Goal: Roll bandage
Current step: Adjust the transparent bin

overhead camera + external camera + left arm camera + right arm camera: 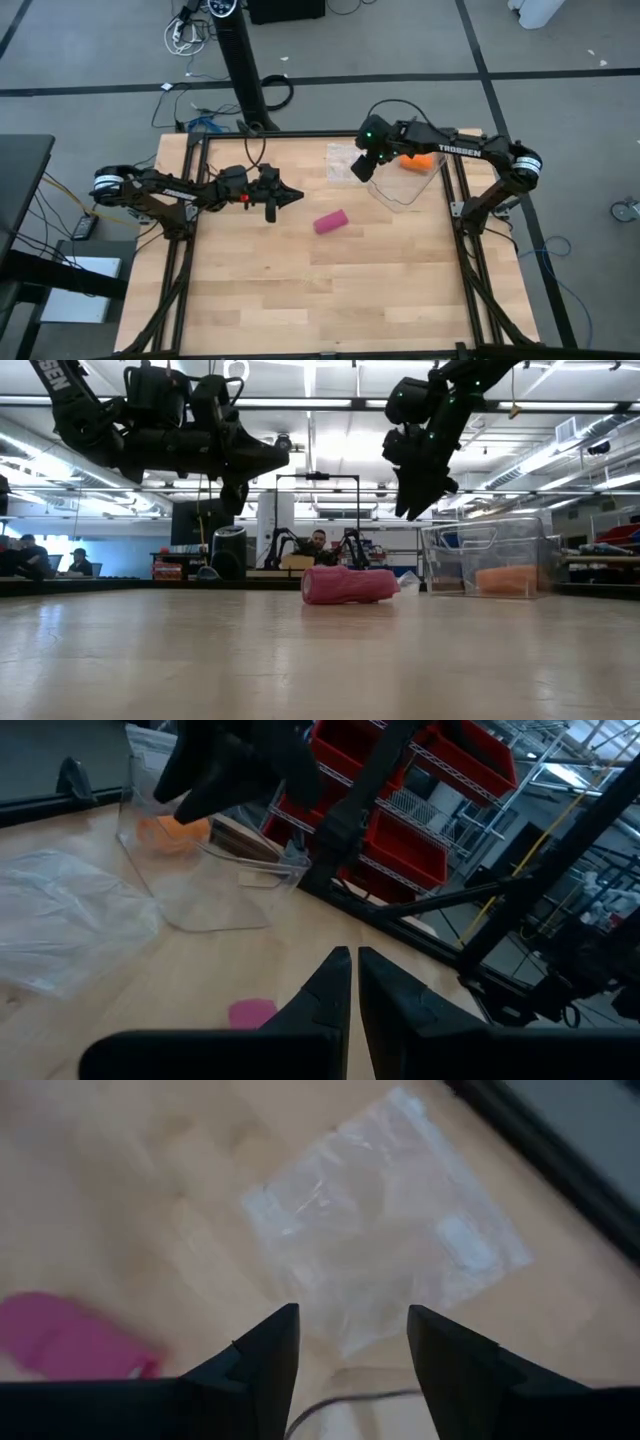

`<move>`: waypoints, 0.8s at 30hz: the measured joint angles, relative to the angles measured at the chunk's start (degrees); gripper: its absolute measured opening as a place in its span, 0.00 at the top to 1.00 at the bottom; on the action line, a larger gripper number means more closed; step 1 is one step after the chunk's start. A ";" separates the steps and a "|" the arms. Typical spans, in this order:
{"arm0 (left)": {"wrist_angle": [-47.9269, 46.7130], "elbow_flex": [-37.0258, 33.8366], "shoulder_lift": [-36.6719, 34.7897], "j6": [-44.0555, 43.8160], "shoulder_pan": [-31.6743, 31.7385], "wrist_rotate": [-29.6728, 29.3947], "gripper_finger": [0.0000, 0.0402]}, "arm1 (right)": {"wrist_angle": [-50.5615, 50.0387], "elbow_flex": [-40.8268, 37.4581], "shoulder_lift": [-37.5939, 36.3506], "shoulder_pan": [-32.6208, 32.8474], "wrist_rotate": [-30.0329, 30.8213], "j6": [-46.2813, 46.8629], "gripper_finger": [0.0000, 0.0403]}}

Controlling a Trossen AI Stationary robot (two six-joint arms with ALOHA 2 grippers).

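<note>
The bandage (330, 221) is a rolled pink cylinder lying on its side on the wooden table near the middle, also in the low view (348, 585) and at the edge of both wrist views (252, 1012) (70, 1338). No gripper touches it. My left gripper (292, 195) hangs level above the table to the bandage's left, its fingers (352, 982) almost together with nothing between them. My right gripper (360, 170) hangs high above the far right part of the table, slanting down, its fingers (350, 1342) apart and empty.
A clear plastic box (408, 178) at the far right holds an orange roll (418, 160). A flat clear plastic bag (345, 160) lies on the table next to it. Black frame rails (190, 200) run along the table's sides. Bare wood stretches toward the near edge.
</note>
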 joint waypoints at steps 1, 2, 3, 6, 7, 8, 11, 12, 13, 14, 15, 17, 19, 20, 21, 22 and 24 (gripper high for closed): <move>-0.04 0.00 -0.02 0.06 0.21 0.00 0.92 | 0.44 0.00 0.46 0.16 0.98 -0.69 0.55; -0.04 0.00 0.00 0.06 0.41 0.00 0.92 | 0.75 0.02 1.06 0.27 1.29 -1.23 0.57; -0.04 0.00 -0.02 0.04 0.56 0.03 0.92 | 0.80 0.04 1.89 0.28 1.16 -1.69 0.58; -0.09 0.00 -0.01 0.05 0.76 0.51 0.92 | -2.08 0.02 4.36 0.79 0.85 -3.93 0.66; -0.27 0.00 -0.02 0.06 0.79 0.73 0.92 | -3.12 0.02 4.86 1.23 0.82 -4.60 0.70; -0.45 0.00 -0.01 0.06 0.85 0.80 0.92 | -3.93 0.04 5.14 1.70 0.67 -5.34 0.73; -0.58 0.00 -0.02 0.21 0.86 0.90 0.92 | -8.42 0.09 5.29 3.58 0.39 -7.47 0.84; -0.76 0.00 -0.02 0.23 0.88 0.92 0.92 | -10.43 0.40 5.30 4.16 0.29 -8.00 0.88; -0.81 0.00 -0.02 0.27 0.88 0.93 0.92 | -12.74 0.96 5.31 4.74 0.20 -8.52 0.91; -0.78 0.00 -0.02 0.36 0.88 0.94 0.92 | -15.36 1.65 5.31 5.26 0.22 -8.84 0.94; -0.85 0.00 -0.01 0.46 0.88 0.97 0.92 | -17.85 2.18 5.29 5.78 0.21 -8.98 0.97; -1.18 0.00 -0.01 0.47 0.86 1.07 0.92 | -23.91 2.66 5.29 6.56 0.21 -8.92 0.99; -1.13 0.00 -0.02 0.36 0.86 1.11 0.92 | -28.63 2.73 5.29 7.08 0.39 -7.45 0.98; -1.13 0.00 -0.02 0.36 0.86 1.09 0.92 | -29.57 2.73 5.29 7.18 1.20 -6.22 0.97; -1.13 0.00 -0.02 0.34 0.86 1.07 0.92 | -30.04 2.73 5.29 7.20 2.55 -5.07 0.96; -1.11 0.00 -0.02 0.34 0.86 0.82 0.92 | -30.20 2.73 5.29 7.18 4.18 -3.94 0.95; -1.13 0.00 -0.02 0.40 0.86 0.26 0.92 | -28.48 2.73 5.29 6.89 7.17 -1.99 0.92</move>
